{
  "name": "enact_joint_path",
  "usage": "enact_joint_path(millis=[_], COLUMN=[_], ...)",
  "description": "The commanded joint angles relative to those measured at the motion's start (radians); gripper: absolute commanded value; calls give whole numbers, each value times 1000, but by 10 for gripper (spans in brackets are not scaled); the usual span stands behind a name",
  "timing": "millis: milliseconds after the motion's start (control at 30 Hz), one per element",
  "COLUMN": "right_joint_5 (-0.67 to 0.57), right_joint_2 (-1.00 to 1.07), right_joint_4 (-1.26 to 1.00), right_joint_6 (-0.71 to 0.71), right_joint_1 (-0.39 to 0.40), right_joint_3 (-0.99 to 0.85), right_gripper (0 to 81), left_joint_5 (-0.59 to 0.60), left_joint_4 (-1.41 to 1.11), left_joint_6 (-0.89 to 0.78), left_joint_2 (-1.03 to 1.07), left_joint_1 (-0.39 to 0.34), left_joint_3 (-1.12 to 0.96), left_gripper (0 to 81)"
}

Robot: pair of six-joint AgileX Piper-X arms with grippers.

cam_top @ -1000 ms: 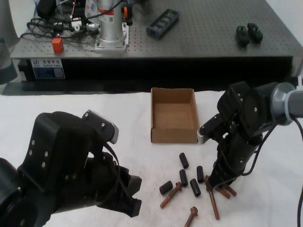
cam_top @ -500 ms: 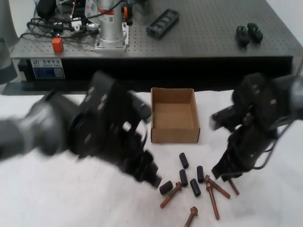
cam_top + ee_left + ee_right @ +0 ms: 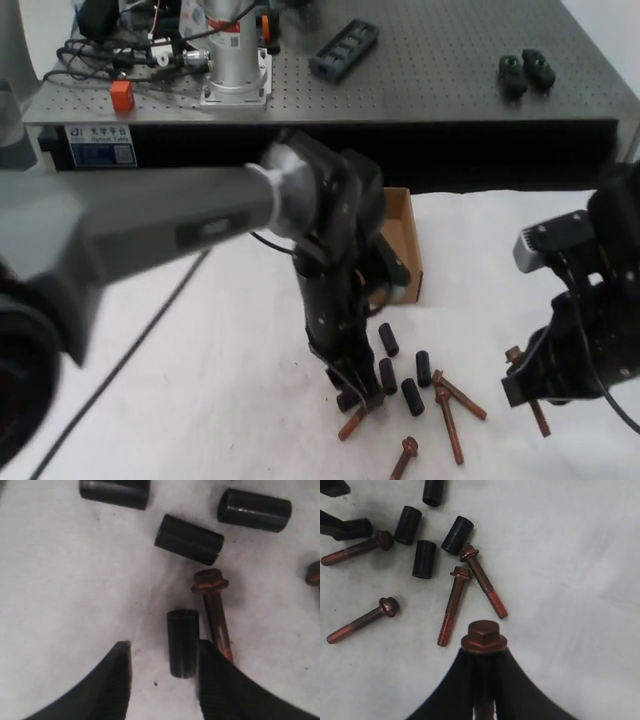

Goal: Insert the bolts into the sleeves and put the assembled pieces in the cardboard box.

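Swinging in from my near left, the left arm has come to the middle of the white cloth-covered bench (image 3: 180, 380). The right arm has pulled away to the right, taking one bolt out of the pile.

Closest to me, three loose copper bolts (image 3: 448, 425) lie flat on the cloth.

A bit farther, off to the right, my right tool (image 3: 483, 655) is closed tight on a long copper-coloured metal bolt (image 3: 483, 636). It grips the bolt just under its six-sided head, well apart from the pile.

In the middle, my left tool (image 3: 163, 645) is wide open and has hold of nothing. Its two fingers stand on either side of a short black tube sleeve (image 3: 183, 642) lying on the cloth. One finger is just beside the sleeve. It sits over the threaded end of another copper bolt (image 3: 214, 615) that lies alongside. The other finger is a little way off.

Just past that, four more black sleeves (image 3: 412, 397) lie near each other on the cloth.

Farther back stands the brown cardboard box (image 3: 408, 245), partly hidden behind the left arm.

Behind it all is a grey metal board full of little holes (image 3: 450, 70).
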Motion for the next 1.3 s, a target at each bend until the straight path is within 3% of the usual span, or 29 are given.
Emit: enact_joint_path(millis=[0, 367, 433, 567, 700, 833, 933, 1100, 1267], right_joint_5=[-16, -16, -16, -16, -148, -272, -335, -367, -367], right_joint_2=[-48, -69, -69, -69, -69, -74, -106, -199, -206], right_joint_4=[-6, -2, -2, -1, -89, -224, -372, -800, -1132], right_joint_6=[10, 10, 10, 21, 108, 218, 332, 616, 789], right_joint_1=[-6, -6, -6, -6, -6, -3, -3, 51, 152], right_joint_3=[13, 18, 18, 18, 18, 18, 44, 152, 197], right_gripper=[39, 39, 39, 39, 39, 39, 39, 39, 39], left_joint_5=[-23, -22, -22, -26, -27, -11, 73, 217, 521], left_joint_4=[17, -10, -30, -12, 6, -21, -158, -601, -1064], left_joint_6=[15, 10, 10, 12, 4, -111, -233, -382, -505], left_joint_2=[19, 77, 79, 71, 11, -135, -309, -618, -804], left_joint_1=[-11, -19, -19, -20, -20, 10, 55, 75, 73], left_joint_3=[-27, -27, -27, -35, -47, -23, 101, 500, 811], left_gripper=[306, 302, 256, 10, 1, 7, 7, 7, 7])
